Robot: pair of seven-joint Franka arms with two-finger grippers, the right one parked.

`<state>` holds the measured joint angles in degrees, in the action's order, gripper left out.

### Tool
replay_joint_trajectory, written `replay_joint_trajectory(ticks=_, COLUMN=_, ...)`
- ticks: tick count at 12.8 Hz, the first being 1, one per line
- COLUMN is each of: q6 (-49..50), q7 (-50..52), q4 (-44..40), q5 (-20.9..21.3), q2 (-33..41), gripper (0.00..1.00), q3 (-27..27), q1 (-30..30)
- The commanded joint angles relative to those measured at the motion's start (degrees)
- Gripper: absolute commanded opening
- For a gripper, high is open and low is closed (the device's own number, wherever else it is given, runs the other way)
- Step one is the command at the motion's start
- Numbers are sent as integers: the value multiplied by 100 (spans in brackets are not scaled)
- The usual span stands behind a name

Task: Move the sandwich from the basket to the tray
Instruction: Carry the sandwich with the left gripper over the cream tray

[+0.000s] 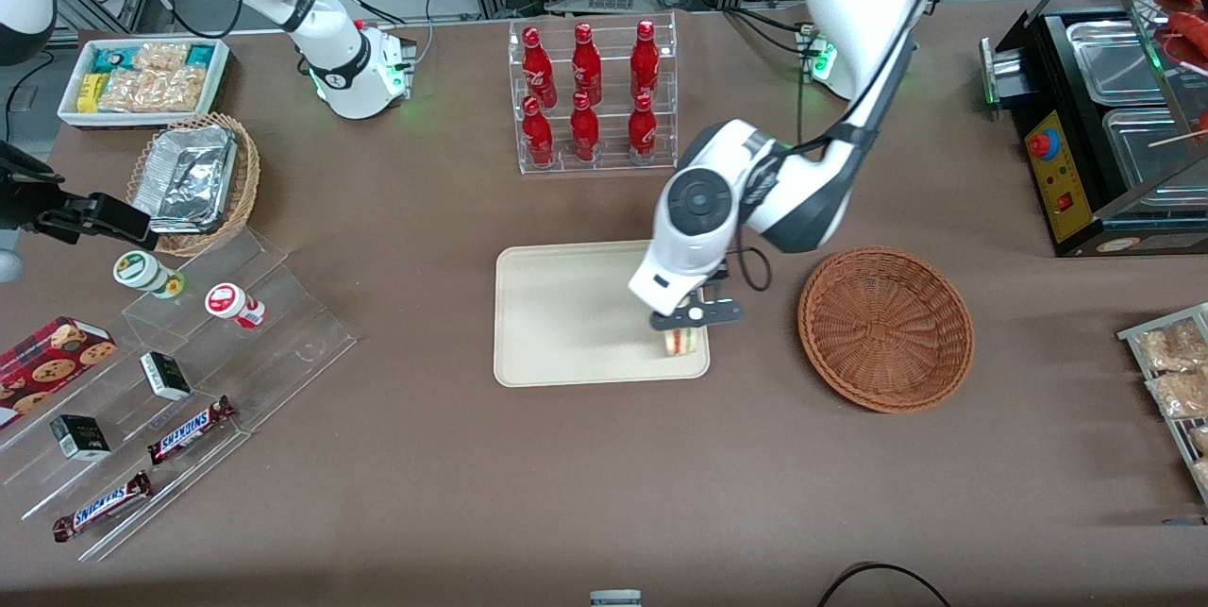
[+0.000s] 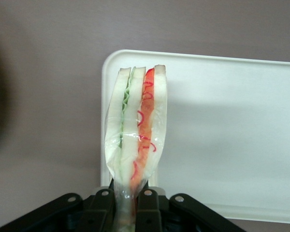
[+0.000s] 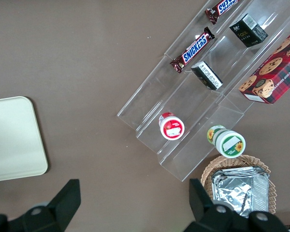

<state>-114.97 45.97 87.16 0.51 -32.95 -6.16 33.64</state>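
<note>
Fingers point(image 2: 147, 205) were clamped on the wrapped sandwich point(image 2: 137, 135), pinching only its narrow wrap end, in the left wrist view; the wedge stood on edge over a corner of the tray point(image 2: 232, 135).

Front view: gripper point(image 1: 686, 328) over the tray point(image 1: 566, 314) corner nearest the basket point(image 1: 885, 328), sandwich point(image 1: 684, 341) close to the rim. Basket looked emptied.

Risk, judged: released there, the wedge could topple over the rim onto the table, or slip in its loose wrap.

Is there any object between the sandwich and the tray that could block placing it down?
Nothing visible does. The gripper is shut on the sandwich and holds it over the tray, at the corner nearest the basket and the front camera. The tray surface under it is bare.
</note>
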Motion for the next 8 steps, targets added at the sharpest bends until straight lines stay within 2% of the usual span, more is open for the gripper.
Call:
replay_joint_trajectory(ticks=1, q6=422, q7=307, q4=-1137, q5=2, q2=-763, gripper=0, q3=71, q1=309)
replay_joint_trajectory(ticks=5, q6=379, q7=738, q4=-1841, q5=-165, q2=-1370, gripper=0, q3=53, q1=652)
replay_joint_trajectory(ticks=8, q6=300, q7=879, q4=-1931, q5=-218, q2=-1547, gripper=0, q3=53, q1=793)
